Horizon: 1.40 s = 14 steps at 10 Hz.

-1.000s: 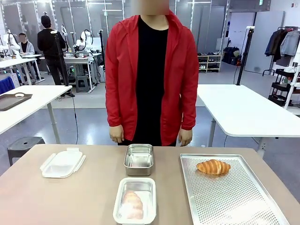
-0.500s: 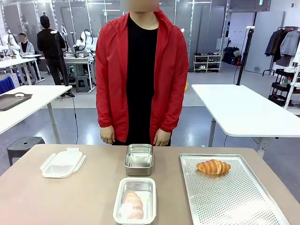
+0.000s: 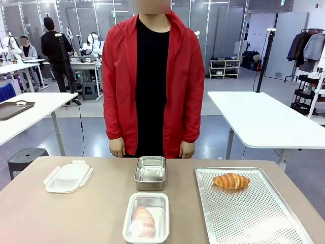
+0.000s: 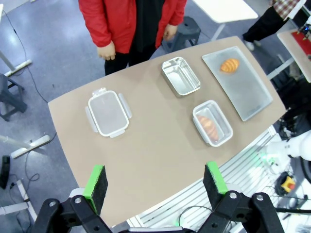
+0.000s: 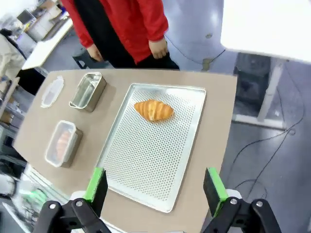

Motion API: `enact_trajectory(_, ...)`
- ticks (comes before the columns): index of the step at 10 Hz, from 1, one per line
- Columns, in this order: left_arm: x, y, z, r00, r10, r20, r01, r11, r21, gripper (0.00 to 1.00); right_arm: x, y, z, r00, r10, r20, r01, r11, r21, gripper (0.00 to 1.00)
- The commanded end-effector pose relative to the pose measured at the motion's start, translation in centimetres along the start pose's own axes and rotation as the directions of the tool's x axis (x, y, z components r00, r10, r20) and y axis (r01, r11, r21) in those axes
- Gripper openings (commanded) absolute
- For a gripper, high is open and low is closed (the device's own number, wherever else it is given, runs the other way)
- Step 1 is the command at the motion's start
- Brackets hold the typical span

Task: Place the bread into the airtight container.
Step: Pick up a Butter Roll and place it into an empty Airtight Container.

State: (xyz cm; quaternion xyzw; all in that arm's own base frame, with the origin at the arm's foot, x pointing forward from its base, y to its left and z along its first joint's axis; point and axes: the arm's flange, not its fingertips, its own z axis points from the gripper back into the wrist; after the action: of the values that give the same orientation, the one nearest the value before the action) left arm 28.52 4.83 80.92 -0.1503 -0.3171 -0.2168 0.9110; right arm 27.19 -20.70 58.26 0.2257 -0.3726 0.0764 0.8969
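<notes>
I see both grippers released, high over the table. The left gripper (image 4: 153, 177) has its green pads wide apart with nothing between them, and the right gripper (image 5: 154, 179) is the same. The bread (image 3: 231, 181) lies on the far part of the perforated tray (image 3: 254, 218), at the right. The empty steel container (image 3: 150, 173) stands in the middle, and a clear lid (image 3: 67, 177) lies apart at the left. A closed container (image 3: 146, 201) with a second bread (image 3: 143, 221) inside is nearest to me
</notes>
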Motion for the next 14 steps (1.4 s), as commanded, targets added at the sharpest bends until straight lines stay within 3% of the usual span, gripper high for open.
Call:
enact_trajectory(1,-0.1,-0.1,0.1,1.0,-0.018,-0.005,0.018,1.0,0.0,1.0,3.5,4.8,-4.4,0.944,0.322,-0.075,-0.326,0.944,-0.053,1.0)
enact_trajectory(4,-0.1,-0.1,0.1,1.0,-0.018,-0.005,0.018,1.0,0.0,1.0,5.7,11.1,-13.5,0.726,0.633,-0.27,-0.65,0.759,0.034,1.0)
enact_trajectory(6,-0.1,-0.1,0.1,1.0,-0.018,-0.005,0.018,1.0,0.0,1.0,5.6,13.8,-19.2,0.6,0.723,-0.342,-0.741,0.664,0.104,1.0)
enact_trajectory(9,-0.1,-0.1,0.1,1.0,-0.018,-0.005,0.018,1.0,0.0,1.0,3.3,13.9,-26.4,0.46,0.794,-0.398,-0.779,0.576,0.248,1.0)
enact_trajectory(10,-0.1,-0.1,0.1,1.0,-0.018,-0.005,0.018,1.0,0.0,1.0,2.6,13.6,-27.6,0.437,0.8,-0.411,-0.785,0.562,0.259,1.0)
enact_trajectory(12,-0.1,-0.1,0.1,1.0,-0.018,-0.005,0.018,1.0,0.0,1.0,2.6,14.7,-26.9,0.476,0.777,-0.413,-0.76,0.599,0.251,1.0)
enact_trajectory(14,-0.1,-0.1,0.1,1.0,-0.018,-0.005,0.018,1.0,0.0,1.0,2.6,14.7,-26.9,0.476,0.777,-0.413,-0.76,0.599,0.251,1.0)
